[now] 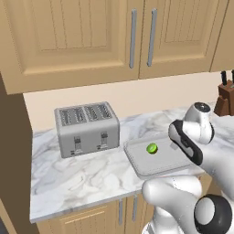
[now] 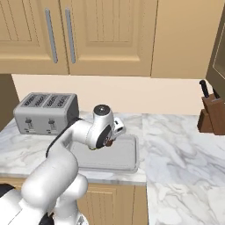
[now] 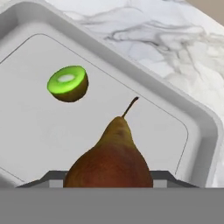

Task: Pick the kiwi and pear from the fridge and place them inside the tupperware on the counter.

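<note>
Sitting between the claw's (image 3: 109,186) 2 fingers in the hand view, the pear (image 3: 110,159) fills the lower middle of the picture, its thin dark stem pointing away from the hand. The jaws stand part-way open, closed against the pear's sides, so the claw has hold of it. The pear hangs over the tupperware (image 3: 199,131), above the tray's floor and near its rounded corner; whether it touches the floor I cannot tell.

In the right base view a small brown patch of the pear (image 2: 108,142) shows under the hand, above the tupperware (image 2: 127,158).

The kiwi (image 3: 68,83) lies on the tray floor, cut face bright green with a pale centre, apart from the pear. From the left base view the kiwi (image 1: 151,148) sits near the middle of the tupperware (image 1: 137,160), and the arm's wrist covers the tray's right part.

The tupperware rests on the marble worktop (image 1: 77,173), close to its front edge. A silver 4-slot toaster (image 1: 87,128) stands to the tray's left, just apart from it. A knife block (image 2: 211,116) stands well off to the right by the wall. Wooden cabinets (image 1: 91,36) with bar handles hang above.
</note>
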Available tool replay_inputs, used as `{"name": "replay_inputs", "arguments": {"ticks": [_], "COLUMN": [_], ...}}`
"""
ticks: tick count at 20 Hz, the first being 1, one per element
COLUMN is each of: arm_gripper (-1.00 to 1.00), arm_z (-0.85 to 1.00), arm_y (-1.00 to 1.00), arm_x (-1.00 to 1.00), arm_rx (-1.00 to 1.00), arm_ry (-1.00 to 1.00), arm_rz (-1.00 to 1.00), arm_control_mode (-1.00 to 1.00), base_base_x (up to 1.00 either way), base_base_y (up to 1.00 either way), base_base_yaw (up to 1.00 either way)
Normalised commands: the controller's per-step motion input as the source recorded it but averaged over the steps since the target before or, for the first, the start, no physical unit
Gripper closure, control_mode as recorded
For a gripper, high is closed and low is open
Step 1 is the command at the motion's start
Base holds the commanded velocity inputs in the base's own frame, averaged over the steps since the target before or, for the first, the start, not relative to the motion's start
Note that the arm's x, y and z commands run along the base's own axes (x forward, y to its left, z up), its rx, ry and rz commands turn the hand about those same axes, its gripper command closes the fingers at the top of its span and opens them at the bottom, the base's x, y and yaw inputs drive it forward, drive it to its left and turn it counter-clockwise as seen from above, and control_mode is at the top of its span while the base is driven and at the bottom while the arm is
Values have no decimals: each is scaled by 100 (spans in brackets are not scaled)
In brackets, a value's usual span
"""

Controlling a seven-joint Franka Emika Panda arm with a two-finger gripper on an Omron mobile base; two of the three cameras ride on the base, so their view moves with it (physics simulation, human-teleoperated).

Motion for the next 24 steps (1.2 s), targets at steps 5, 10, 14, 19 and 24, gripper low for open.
{"name": "replay_inputs", "arguments": {"ticks": [5,10,14,19,24], "arm_gripper": [100,100,-100,-100,-100], "arm_z": [-43,-42,-37,-25,6], "arm_y": [0,0,0,-1,-18], "arm_x": [40,38,39,33,0], "arm_rx": [0,0,0,0,0], "arm_ry": [2,1,2,3,1], "arm_rz": [0,0,0,0,0], "arm_control_mode": [-100,-100,-100,-100,-100], "base_base_x": [0,0,0,0,0], "base_base_y": [0,0,0,0,0], "base_base_yaw": [0,0,0,0,0]}}
